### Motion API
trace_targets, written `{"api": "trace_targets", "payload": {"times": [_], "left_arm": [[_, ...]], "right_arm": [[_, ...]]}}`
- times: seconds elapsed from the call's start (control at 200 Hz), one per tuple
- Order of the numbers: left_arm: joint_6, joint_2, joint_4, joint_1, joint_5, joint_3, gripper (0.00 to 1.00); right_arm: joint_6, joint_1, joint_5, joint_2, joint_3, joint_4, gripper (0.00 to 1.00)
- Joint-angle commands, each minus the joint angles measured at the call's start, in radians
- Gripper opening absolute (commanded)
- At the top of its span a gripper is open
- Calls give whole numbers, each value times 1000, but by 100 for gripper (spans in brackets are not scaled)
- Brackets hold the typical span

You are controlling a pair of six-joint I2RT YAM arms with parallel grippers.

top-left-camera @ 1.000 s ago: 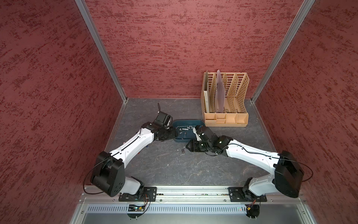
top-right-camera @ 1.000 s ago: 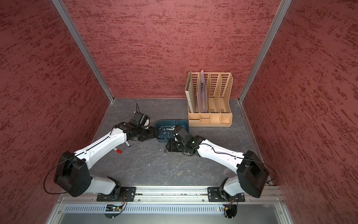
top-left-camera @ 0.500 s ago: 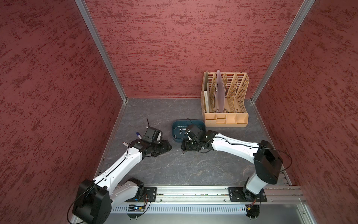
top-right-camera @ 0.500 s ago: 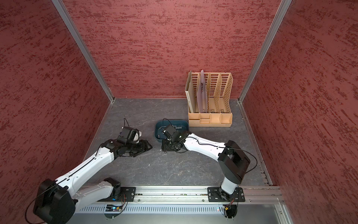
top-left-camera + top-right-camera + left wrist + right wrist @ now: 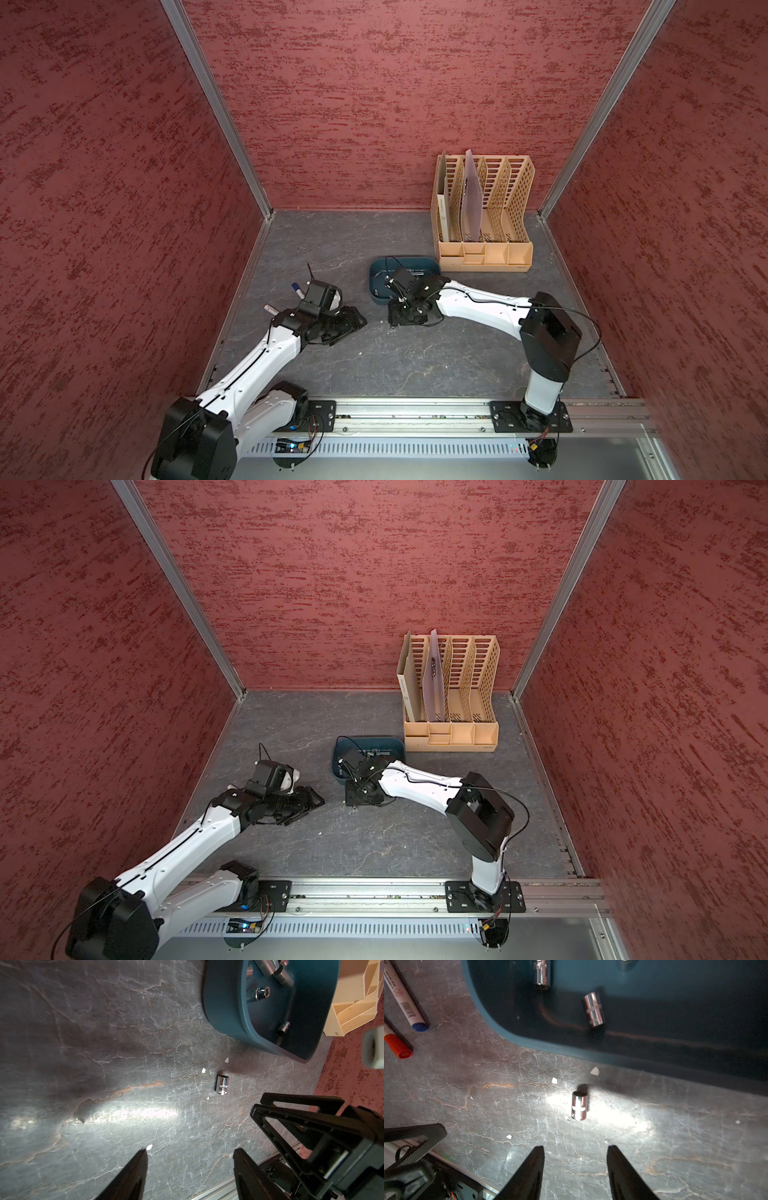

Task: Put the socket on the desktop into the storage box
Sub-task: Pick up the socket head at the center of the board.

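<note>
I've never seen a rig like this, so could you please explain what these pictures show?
A white left arm and right arm are bolted to a rail, each ending in a two-fingered gripper. Both top views look down from overhead; each wrist view looks out past one arm's fingers. On the grey desktop lie one loose socket, a blue marker, a red marker, a teal storage box holding other sockets, and a tan file rack. The left gripper and right gripper are both open and empty; the right points at the loose socket.
</note>
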Motion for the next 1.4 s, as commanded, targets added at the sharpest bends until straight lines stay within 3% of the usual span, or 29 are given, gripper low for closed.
{"api": "trace_targets", "payload": {"times": [0.0,0.15,1.102,1.393], "left_arm": [[-12,-13,19,8,12,-16,68],[-23,-17,23,11,16,-25,68],[-37,-30,19,19,10,-46,68],[-37,-23,23,24,12,-49,68]], "right_arm": [[-13,11,33,33,44,-41,53],[-14,12,38,72,69,-52,47],[-21,17,54,223,160,-76,37],[-27,17,51,258,175,-79,30]]}}
